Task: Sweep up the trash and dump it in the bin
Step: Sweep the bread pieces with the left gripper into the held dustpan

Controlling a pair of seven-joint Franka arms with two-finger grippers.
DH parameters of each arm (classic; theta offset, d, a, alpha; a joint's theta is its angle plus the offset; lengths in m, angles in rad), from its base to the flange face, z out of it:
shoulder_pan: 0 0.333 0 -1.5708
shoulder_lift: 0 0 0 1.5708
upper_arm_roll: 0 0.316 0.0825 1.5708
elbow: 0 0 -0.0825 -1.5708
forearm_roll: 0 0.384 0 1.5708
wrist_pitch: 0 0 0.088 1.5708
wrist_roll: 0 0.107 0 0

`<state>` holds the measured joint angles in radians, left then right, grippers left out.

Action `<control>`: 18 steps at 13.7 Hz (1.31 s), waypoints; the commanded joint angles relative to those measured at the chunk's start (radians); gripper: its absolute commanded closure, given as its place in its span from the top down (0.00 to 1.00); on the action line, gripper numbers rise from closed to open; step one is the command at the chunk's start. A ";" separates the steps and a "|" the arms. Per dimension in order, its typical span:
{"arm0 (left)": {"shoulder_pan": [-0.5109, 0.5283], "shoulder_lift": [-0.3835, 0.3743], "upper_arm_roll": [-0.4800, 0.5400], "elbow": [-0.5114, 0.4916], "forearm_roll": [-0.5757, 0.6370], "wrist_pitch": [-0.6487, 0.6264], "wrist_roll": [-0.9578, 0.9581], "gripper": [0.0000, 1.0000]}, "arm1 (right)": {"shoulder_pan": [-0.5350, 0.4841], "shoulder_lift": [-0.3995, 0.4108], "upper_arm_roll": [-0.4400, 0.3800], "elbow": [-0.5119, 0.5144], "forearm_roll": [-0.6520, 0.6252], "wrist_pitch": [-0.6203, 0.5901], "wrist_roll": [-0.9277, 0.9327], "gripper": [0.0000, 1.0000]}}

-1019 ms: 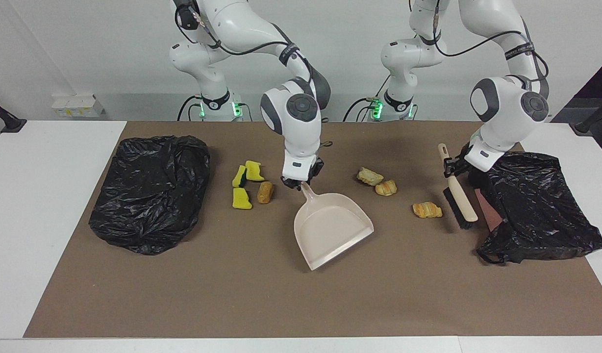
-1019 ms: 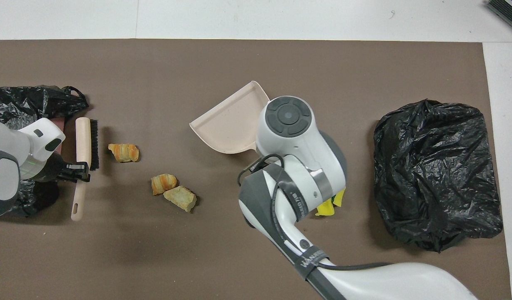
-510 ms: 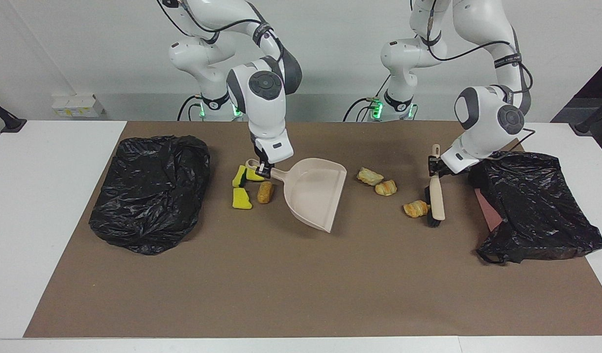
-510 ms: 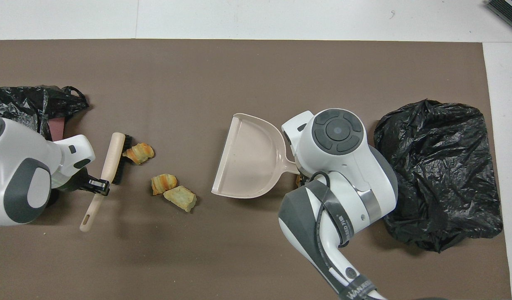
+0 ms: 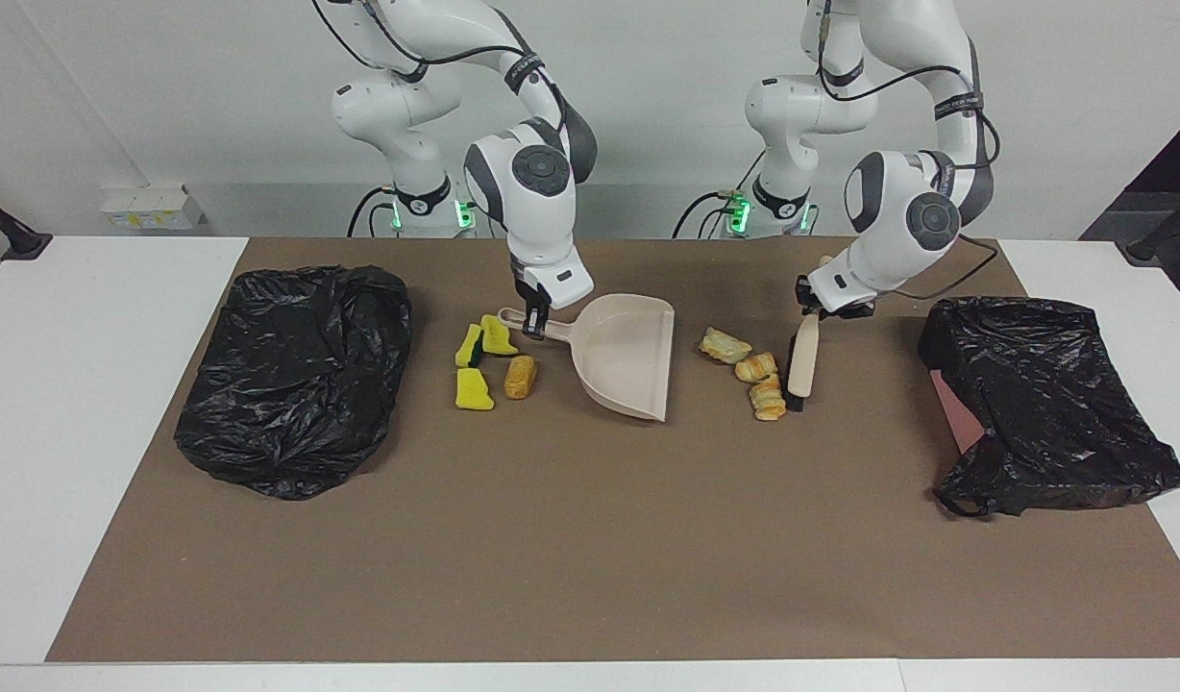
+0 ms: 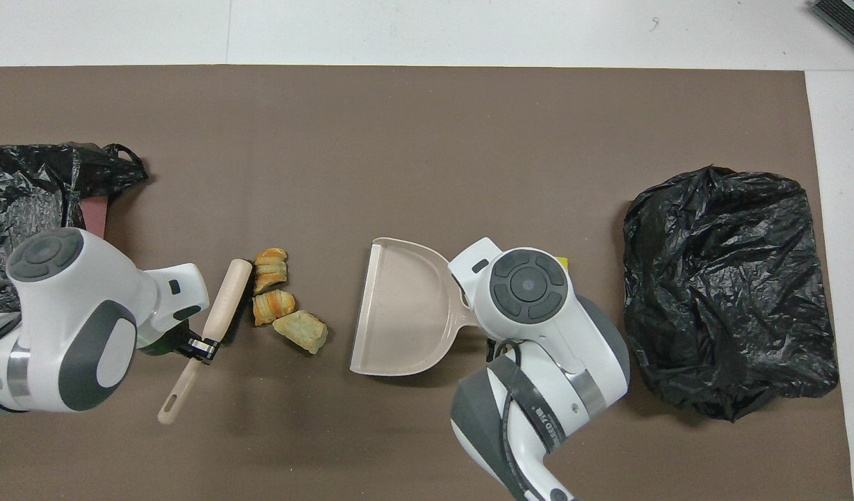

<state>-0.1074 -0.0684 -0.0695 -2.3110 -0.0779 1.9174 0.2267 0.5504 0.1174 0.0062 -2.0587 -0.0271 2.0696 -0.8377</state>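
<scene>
My right gripper (image 5: pixel 532 327) is shut on the handle of the beige dustpan (image 5: pixel 628 356) (image 6: pixel 399 306), whose mouth faces the left arm's end of the table. Between the mouth and the brush lie three golden-brown trash pieces (image 5: pixel 757 367) (image 6: pixel 272 306). My left gripper (image 5: pixel 809 309) (image 6: pixel 201 346) is shut on the beige brush (image 5: pixel 801 360) (image 6: pixel 222 313); its black bristles press against the piece (image 5: pixel 769 397) farthest from the robots. Three yellow sponge bits (image 5: pixel 474 389) and one bread piece (image 5: pixel 520 377) lie beside the dustpan's handle. In the overhead view the right arm hides almost all of them.
A bin covered in a black bag (image 5: pixel 297 375) (image 6: pixel 729 292) stands at the right arm's end of the brown mat (image 5: pixel 552 557). Another crumpled black bag (image 5: pixel 1042 404) (image 6: pixel 23 188) lies at the left arm's end.
The right gripper swung the dustpan round and drew it nearer the robots, mouth now toward the bread. The left gripper swept the brush toward the dustpan, pushing the lone croissant piece against the other two.
</scene>
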 commanded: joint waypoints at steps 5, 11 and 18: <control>-0.115 -0.088 0.005 -0.122 0.000 0.066 -0.272 0.00 | 0.058 -0.038 0.005 -0.130 -0.027 0.132 0.153 0.00; -0.280 -0.047 0.005 -0.107 -0.276 0.169 -0.293 0.00 | 0.075 -0.041 0.005 -0.132 -0.067 0.124 0.221 0.00; -0.332 -0.045 0.016 0.071 -0.393 0.002 -0.345 0.00 | 0.074 -0.041 0.003 -0.132 -0.067 0.110 0.223 0.00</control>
<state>-0.4742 -0.1108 -0.0717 -2.3262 -0.4655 2.0198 -0.1029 0.6307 0.0966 0.0058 -2.1621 -0.0729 2.1741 -0.6379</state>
